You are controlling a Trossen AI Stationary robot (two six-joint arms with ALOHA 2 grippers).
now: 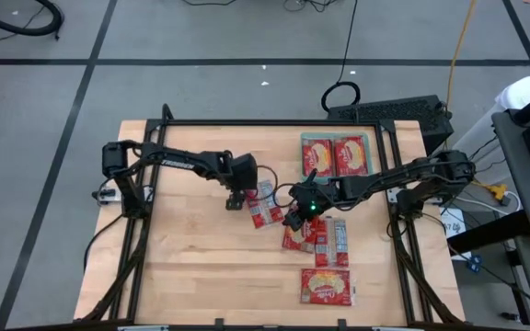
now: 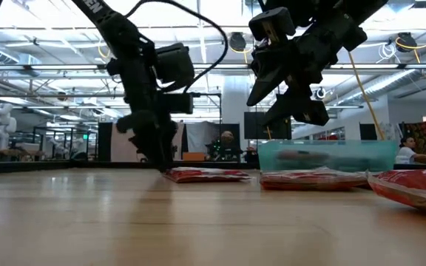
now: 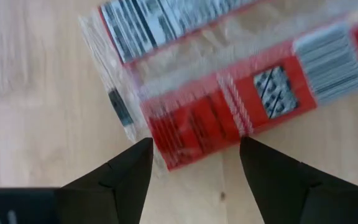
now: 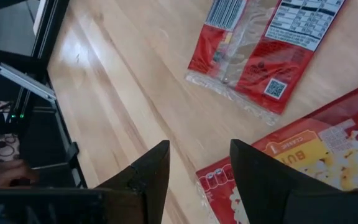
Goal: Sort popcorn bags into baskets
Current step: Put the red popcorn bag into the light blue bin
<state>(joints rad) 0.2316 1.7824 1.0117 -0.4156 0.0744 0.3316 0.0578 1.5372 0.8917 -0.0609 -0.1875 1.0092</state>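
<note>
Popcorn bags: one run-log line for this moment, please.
left gripper: open, low over back-up bag | right gripper: open, raised | basket: two bags | rest on table

Glossy, crinkled clear-and-red film wraps the popcorn bags [image 3: 229, 93] lying on a smooth, pale wood-plank table [image 1: 191, 257], beside a translucent teal plastic basket [image 2: 324, 155] and matt black gripper fingers [image 4: 260, 180].
</note>
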